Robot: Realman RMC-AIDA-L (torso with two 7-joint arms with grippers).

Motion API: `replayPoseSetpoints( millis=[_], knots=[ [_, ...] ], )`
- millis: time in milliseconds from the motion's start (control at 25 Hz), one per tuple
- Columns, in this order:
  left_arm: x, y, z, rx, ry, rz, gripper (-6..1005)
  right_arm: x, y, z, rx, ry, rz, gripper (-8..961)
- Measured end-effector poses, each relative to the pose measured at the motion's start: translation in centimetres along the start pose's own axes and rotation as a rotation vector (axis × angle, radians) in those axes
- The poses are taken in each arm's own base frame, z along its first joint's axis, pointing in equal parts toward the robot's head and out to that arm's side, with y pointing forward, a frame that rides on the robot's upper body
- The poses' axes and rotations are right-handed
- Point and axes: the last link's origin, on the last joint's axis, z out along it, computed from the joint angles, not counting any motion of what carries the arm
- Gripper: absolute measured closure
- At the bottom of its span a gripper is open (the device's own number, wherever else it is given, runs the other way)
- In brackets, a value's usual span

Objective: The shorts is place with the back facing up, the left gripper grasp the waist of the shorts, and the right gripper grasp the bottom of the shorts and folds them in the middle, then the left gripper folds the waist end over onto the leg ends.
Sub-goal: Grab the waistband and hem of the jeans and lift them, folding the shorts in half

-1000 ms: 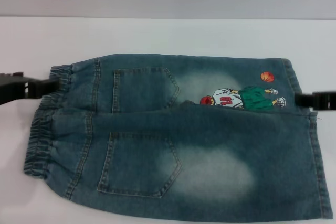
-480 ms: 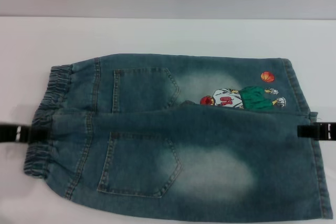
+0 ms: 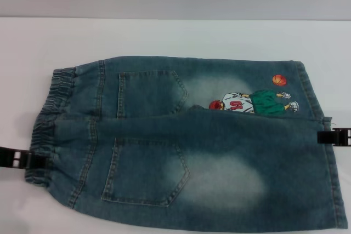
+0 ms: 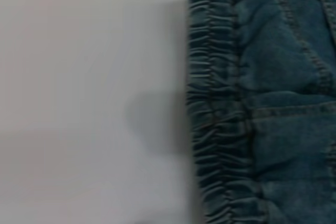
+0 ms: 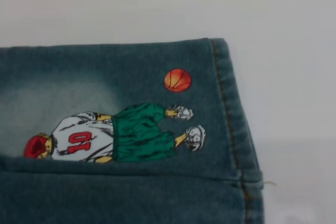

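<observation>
The blue denim shorts [image 3: 181, 146] lie flat on the white table, back pockets up. The gathered waist [image 3: 46, 130] is at the left and the leg ends [image 3: 332, 179] at the right. The far leg carries the cartoon embroidery [image 3: 252, 102] and an orange ball [image 3: 279, 80]. My left gripper [image 3: 19, 159] reaches in at the left edge and hovers above the near part of the waist band. My right gripper [image 3: 334, 136] reaches in at the right edge, beside the near leg's hem. The left wrist view shows the ruffled waist [image 4: 215, 129]; the right wrist view shows the embroidery [image 5: 121, 135] and far hem [image 5: 231, 108].
White table [image 3: 164, 36] extends behind the shorts to a grey wall. The near leg's edge runs close to the bottom of the head view. Bare table shows left of the waist [image 4: 79, 77] and right of the hem [image 5: 294, 77].
Both grippers have slid along the shorts' ends toward me, from level with the far leg to the near leg. The shorts have not moved.
</observation>
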Motion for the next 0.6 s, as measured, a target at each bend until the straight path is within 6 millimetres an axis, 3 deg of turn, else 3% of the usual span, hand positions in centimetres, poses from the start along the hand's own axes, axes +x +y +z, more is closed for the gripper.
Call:
replayPoseSetpoints(
  millis=[600],
  knots=[
    [-0.3, 1.5, 1.4, 0.012, -0.06, 0.024, 200, -0.3, -0.2, 0.7, 0.021, -0.002, -0.03, 295]
  ],
)
